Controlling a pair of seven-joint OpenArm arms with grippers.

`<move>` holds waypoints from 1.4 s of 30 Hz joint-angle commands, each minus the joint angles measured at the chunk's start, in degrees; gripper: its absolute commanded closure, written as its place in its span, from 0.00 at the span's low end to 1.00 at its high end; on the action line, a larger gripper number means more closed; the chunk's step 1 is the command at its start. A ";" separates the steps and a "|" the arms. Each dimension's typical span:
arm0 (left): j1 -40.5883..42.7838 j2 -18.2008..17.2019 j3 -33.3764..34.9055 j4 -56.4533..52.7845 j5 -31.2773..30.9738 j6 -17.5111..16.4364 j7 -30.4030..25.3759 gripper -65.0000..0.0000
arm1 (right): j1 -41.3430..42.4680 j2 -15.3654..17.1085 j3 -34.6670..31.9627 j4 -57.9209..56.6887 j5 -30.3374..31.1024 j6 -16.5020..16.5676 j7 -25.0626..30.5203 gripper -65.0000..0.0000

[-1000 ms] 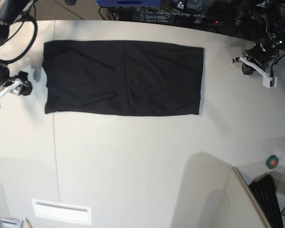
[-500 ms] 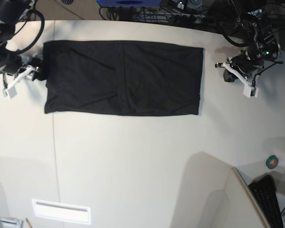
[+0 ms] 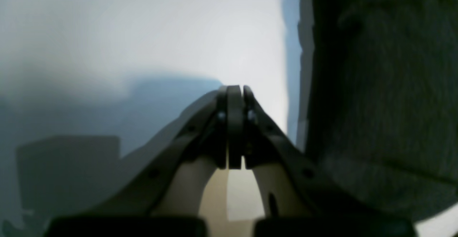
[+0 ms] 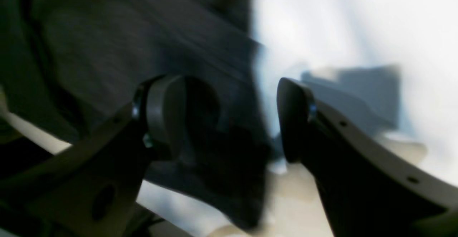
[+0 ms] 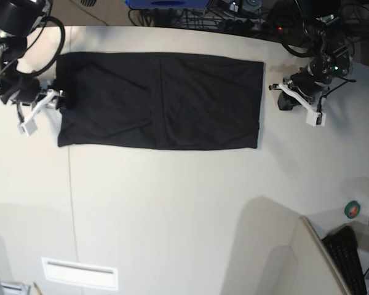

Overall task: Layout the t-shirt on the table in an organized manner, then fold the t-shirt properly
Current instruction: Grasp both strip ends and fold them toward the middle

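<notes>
A: What is seen first?

B: The table (image 5: 172, 209) is seen, off-white, with a thin seam line (image 5: 72, 203) running down its left part in the base view and a curved far edge. A small white recessed panel (image 5: 80, 273) is set near its front left corner.

A: And where is the t-shirt found?

B: The t-shirt (image 5: 160, 100) is laid flat on the far half of the table as a long black rectangle, its plain side up. A faint vertical crease is noticed near its middle. No print can be made out.

A: How are the arms placed?

B: The right arm's fingers (image 5: 63, 100) are held at the shirt's left short edge in the base view. In the right wrist view the fingers (image 4: 229, 122) are spread wide apart, one pad (image 4: 164, 115) over the black cloth (image 4: 125, 51) and the other above the bare table (image 4: 357, 22). Nothing is gripped, though the picture is blurred.

A: And the other side?

B: The left fingers (image 5: 274, 87) are kept just beside the shirt's right short edge, apart from it. In the left wrist view the fingers (image 3: 234, 97) are pressed together with nothing between them, and the cloth (image 3: 386, 86) is seen just to one side.

A: Anything smaller?

B: A keyboard (image 5: 347, 258) and a small green roll (image 5: 352, 210) are seen at the lower right.
</notes>
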 commanded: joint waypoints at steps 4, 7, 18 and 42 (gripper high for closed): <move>0.48 -0.08 4.15 0.51 0.21 -0.37 -0.25 1.00 | -0.14 -1.39 -0.59 0.30 -0.99 0.30 -1.40 0.41; 0.57 0.10 5.11 0.15 0.21 0.78 -0.25 1.00 | 0.03 -1.39 -0.59 0.39 -0.99 0.30 -1.40 0.41; -0.22 0.98 13.47 0.24 -0.05 3.15 -0.34 1.00 | 1.44 -0.16 -0.59 0.12 -1.34 0.30 -0.87 0.65; -3.03 2.56 26.83 0.59 -0.14 10.09 -3.86 1.00 | 3.81 6.53 -0.68 3.55 -1.43 -0.89 -1.40 1.00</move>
